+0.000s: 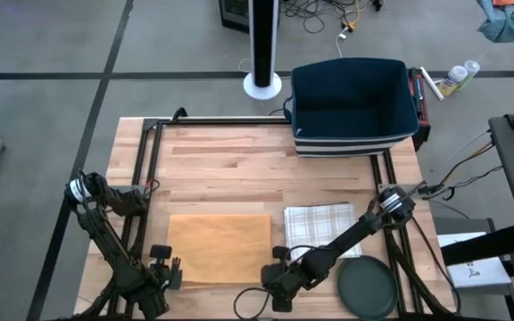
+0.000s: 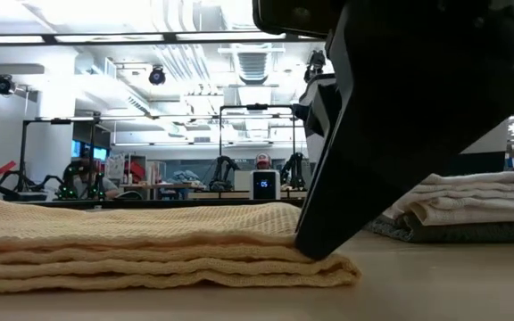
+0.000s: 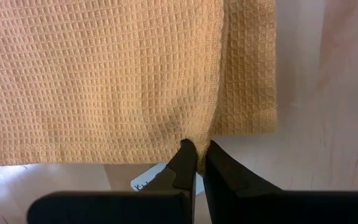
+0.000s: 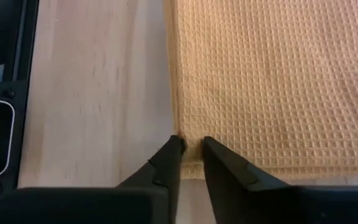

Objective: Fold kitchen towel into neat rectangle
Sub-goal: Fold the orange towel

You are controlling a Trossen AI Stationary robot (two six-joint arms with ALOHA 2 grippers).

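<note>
A folded yellow waffle-weave kitchen towel (image 1: 219, 248) lies flat on the wooden table (image 1: 230, 169), lower centre of the high view. The left gripper (image 3: 196, 152) sits at the towel's lower-left corner, its fingers pinched shut on the towel's edge. The right gripper (image 4: 191, 149) is at the lower-right corner, its fingers slightly parted with the towel's hem between them. A folded checked towel (image 1: 319, 223) lies just right, a dark round plate (image 1: 367, 287) at lower right, and a navy bin (image 1: 353, 105) at the upper right.
</note>
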